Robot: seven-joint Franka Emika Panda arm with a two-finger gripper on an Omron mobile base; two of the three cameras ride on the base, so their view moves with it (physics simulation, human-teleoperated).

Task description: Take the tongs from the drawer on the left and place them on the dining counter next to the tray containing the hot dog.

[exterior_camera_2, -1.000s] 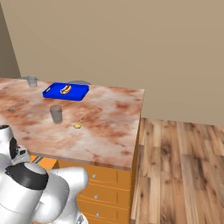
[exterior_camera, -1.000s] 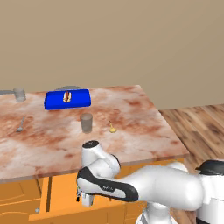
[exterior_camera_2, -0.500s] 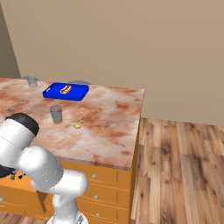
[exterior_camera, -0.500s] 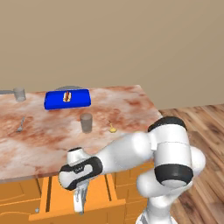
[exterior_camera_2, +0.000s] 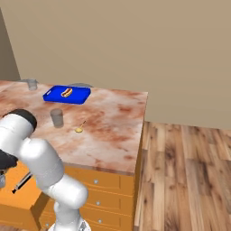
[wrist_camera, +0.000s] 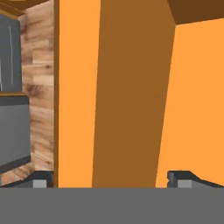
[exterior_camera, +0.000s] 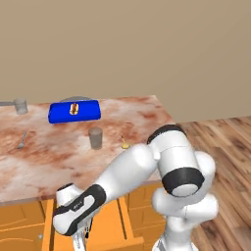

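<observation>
The orange drawer (exterior_camera: 111, 223) stands pulled out below the dining counter (exterior_camera: 49, 162). In the right base view the thin grey tongs (exterior_camera_2: 23, 181) with a black end lie on the drawer (exterior_camera_2: 28, 195) floor. My gripper (exterior_camera: 81, 240) hangs low over the drawer's left part, open and holding nothing. The hand view has the gripper (wrist_camera: 113, 181) with its tips wide apart over plain orange drawer (wrist_camera: 127, 87) wood. The blue tray (exterior_camera: 87, 112) with the hot dog (exterior_camera: 74, 108) sits at the counter's far side, and it is also in the right base view as tray (exterior_camera_2: 76, 95) and hot dog (exterior_camera_2: 66, 92).
A grey cup (exterior_camera: 95, 138) and a small gold spoon (exterior_camera: 124, 143) stand mid-counter, a fork (exterior_camera: 22, 141) lies to the left, and another cup (exterior_camera: 20, 105) is at the far left corner. Wooden floor (exterior_camera_2: 185, 171) lies to the right of the counter.
The arm has shifted slightly left, keeping the hand low over the open drawer. The jaws stayed open.
</observation>
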